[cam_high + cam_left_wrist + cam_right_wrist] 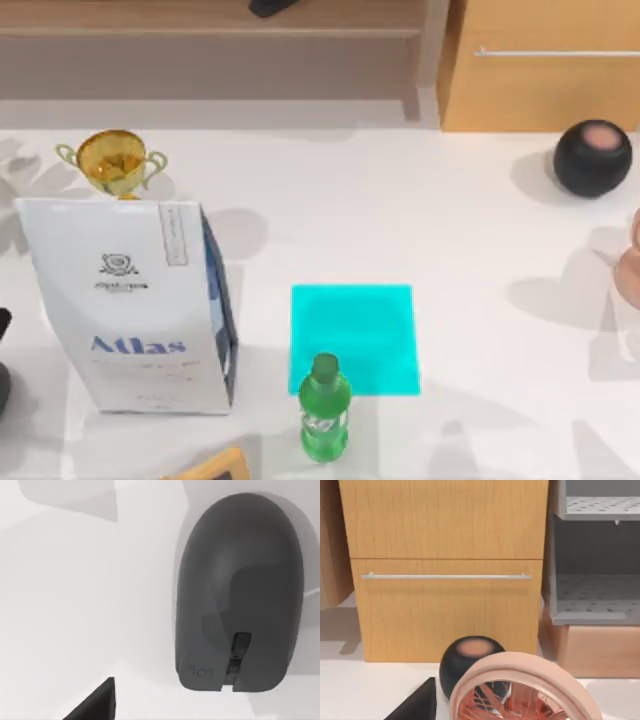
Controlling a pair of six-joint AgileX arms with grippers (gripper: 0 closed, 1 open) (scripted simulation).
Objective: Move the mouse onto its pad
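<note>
While the top view cuts the left arm down to a dark sliver at the desk's (420,200) left edge, the left wrist view looks straight down on the dark grey mouse (239,592) lying on bare white desk. Its long axis runs up and down that picture, the rounded back at one end and the scroll wheel and faint logo at the other. One black corner of the left tool (97,702) pokes into the frame, well apart from the mouse; whether its fingers are apart or together cannot be told. The bright cyan pad (353,338) lies flat near the desk's middle, its near edge partly covered by a green bottle (325,408) standing upright. A white "Atlas" bag (135,305) stands to the pad's left, a gold trophy (112,162) behind it. The right wrist view faces a wooden drawer cabinet (445,570), a black round speaker (470,662) and a pink fan (520,690), with a black edge of the right tool (417,702), its state unclear.
</note>
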